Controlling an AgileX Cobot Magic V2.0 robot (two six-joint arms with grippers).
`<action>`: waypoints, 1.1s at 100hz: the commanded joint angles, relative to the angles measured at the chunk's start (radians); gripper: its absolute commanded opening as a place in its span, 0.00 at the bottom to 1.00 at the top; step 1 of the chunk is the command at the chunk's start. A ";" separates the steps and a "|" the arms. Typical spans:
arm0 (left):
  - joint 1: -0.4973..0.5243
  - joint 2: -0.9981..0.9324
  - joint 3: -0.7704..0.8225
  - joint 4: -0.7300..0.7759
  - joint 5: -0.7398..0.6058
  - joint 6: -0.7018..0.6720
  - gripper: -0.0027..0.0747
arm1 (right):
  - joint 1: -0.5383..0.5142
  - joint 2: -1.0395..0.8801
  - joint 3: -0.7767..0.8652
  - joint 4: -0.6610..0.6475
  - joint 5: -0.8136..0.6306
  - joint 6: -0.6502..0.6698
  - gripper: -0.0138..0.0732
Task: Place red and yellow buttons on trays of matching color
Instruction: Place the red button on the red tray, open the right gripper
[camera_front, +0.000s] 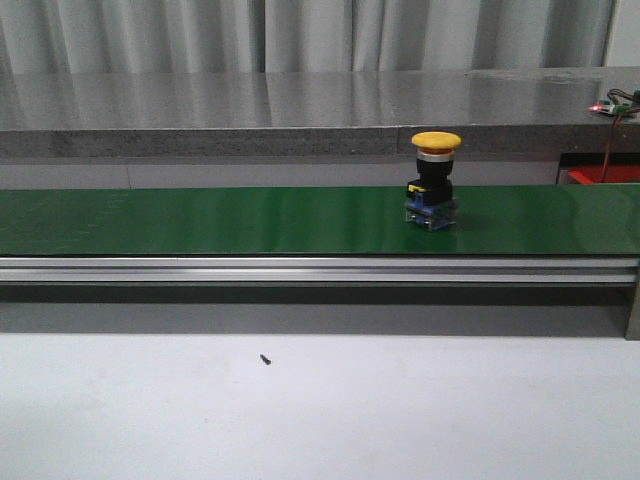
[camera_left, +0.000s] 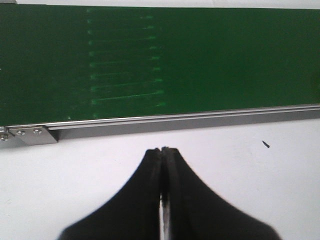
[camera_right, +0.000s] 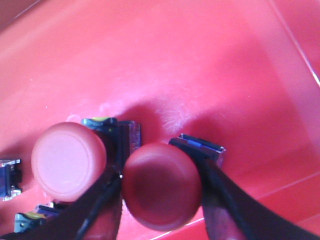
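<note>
Right gripper (camera_right: 162, 192) clamps a red button (camera_right: 162, 186), cap toward the camera, over the red tray (camera_right: 210, 65). Left gripper (camera_left: 163, 150) is closed, empty. Yellow button (camera_front: 434, 180) stands upright, frame centre-right.

red tray (camera_front: 598, 176): cut by front-view edge | button bodies (camera_right: 9, 176): cropped at right-wrist frame edge
</note>
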 joint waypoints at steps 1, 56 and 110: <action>-0.011 -0.016 -0.025 -0.024 -0.055 -0.008 0.01 | -0.011 -0.054 -0.028 0.013 -0.003 -0.005 0.63; -0.011 -0.016 -0.025 -0.024 -0.061 -0.001 0.01 | -0.021 -0.136 -0.091 0.012 0.171 -0.011 0.86; -0.011 -0.016 -0.025 -0.024 -0.071 -0.001 0.01 | 0.188 -0.453 0.032 0.002 0.194 -0.082 0.86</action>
